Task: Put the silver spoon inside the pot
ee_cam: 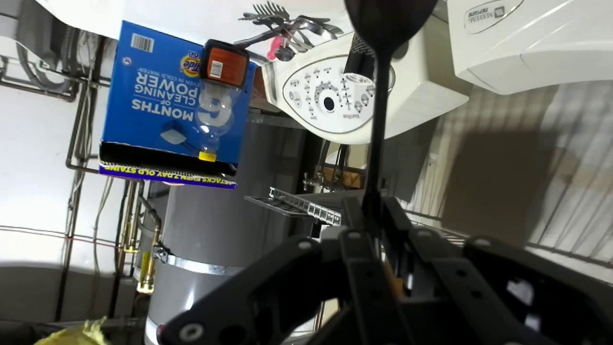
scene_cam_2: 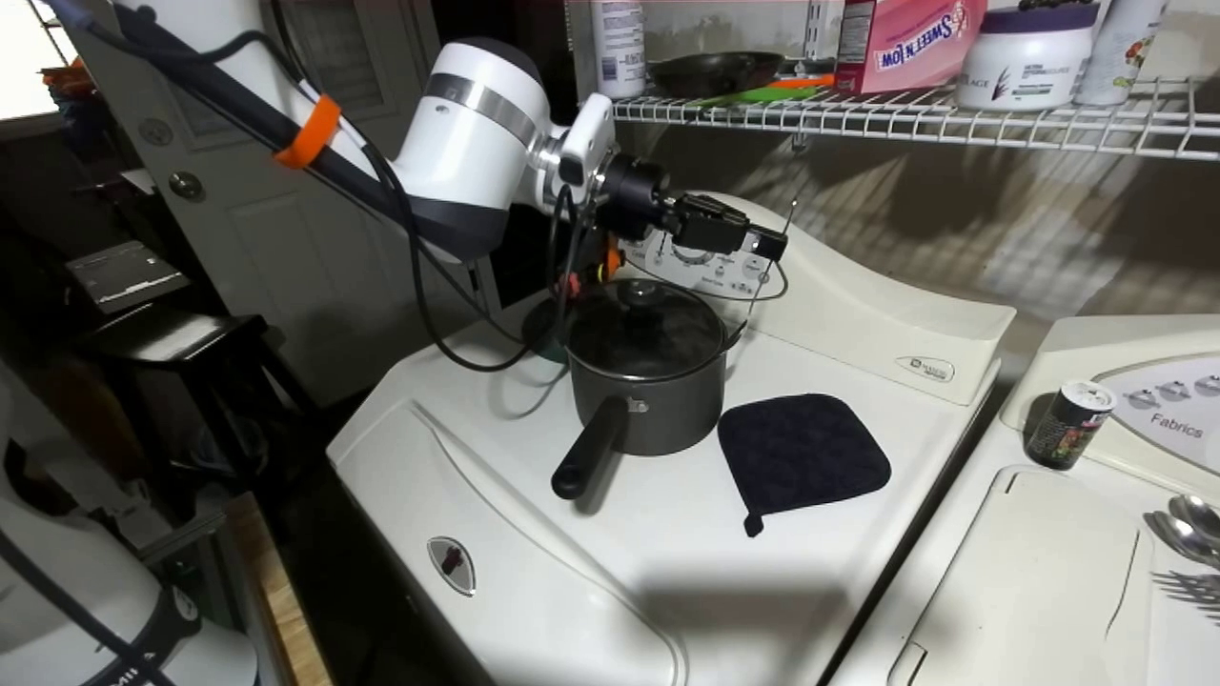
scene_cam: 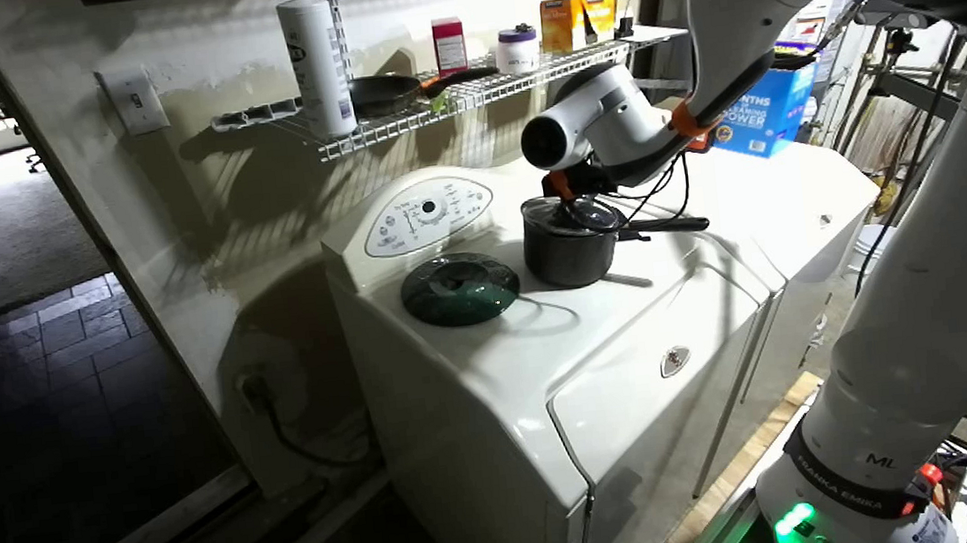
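Observation:
The dark grey pot (scene_cam_2: 648, 414) stands on the white appliance with its glass lid (scene_cam_2: 648, 333) on and the black handle (scene_cam_2: 591, 453) pointing out. Above and behind its rim in an exterior view, my gripper (scene_cam_2: 770, 244) is shut on a thin spoon (scene_cam_2: 759, 291). The spoon hangs nearly upright, bowl down, close to the rim; whether it touches cannot be told. In the wrist view the same spoon (ee_cam: 380, 96) rises from between my gripper's (ee_cam: 372, 214) fingertips, bowl at the top edge, looking dark against the light. The pot (scene_cam: 569, 259) partly hides behind-lying things.
A dark pot holder (scene_cam_2: 805, 457) lies beside the pot. A dark green round disc (scene_cam: 459, 292) sits by the control panel (scene_cam: 429, 213). A wire shelf (scene_cam_2: 915, 122) overhangs the back. Loose spoons (scene_cam_2: 1187, 534), forks (scene_cam_2: 1191, 591) and a can (scene_cam_2: 1069, 429) are on the neighbouring appliance.

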### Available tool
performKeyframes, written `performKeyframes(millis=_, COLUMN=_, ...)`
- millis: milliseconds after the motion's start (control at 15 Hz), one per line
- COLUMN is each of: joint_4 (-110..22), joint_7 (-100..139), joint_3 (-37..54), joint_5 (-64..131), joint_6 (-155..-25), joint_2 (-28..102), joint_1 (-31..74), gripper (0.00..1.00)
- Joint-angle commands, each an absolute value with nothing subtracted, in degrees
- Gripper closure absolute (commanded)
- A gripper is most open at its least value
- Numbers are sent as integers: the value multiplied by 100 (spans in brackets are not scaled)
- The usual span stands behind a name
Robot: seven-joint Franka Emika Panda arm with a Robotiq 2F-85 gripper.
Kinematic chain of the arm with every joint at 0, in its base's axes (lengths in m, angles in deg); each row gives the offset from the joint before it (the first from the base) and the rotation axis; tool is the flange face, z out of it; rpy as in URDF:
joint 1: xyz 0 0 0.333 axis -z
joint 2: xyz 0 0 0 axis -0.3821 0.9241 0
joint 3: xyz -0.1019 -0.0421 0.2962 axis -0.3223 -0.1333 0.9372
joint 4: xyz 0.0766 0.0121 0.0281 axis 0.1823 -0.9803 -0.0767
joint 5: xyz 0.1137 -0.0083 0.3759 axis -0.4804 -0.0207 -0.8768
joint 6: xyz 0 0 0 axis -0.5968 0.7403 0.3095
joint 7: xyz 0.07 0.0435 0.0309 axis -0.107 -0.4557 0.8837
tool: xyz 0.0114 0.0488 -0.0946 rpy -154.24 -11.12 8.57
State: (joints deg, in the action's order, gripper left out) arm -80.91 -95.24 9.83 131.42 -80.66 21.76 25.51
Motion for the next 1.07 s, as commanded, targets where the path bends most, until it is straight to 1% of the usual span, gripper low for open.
performKeyframes(millis=0, joint_4=-8322, joint_7=-9932, joint_3=1040, joint_5=13493, joint_6=-7814, joint_2=2105, joint_1=2490, gripper=96)
performKeyframes(millis=600, joint_4=-8496, joint_7=-10264, joint_3=1196, joint_5=13764, joint_6=-7199, joint_2=2154, joint_1=2356, gripper=96)
performKeyframes(millis=1000, joint_4=-8387, joint_7=-10189, joint_3=1204, joint_5=13618, joint_6=-7086, joint_2=2243, joint_1=2357, gripper=96)
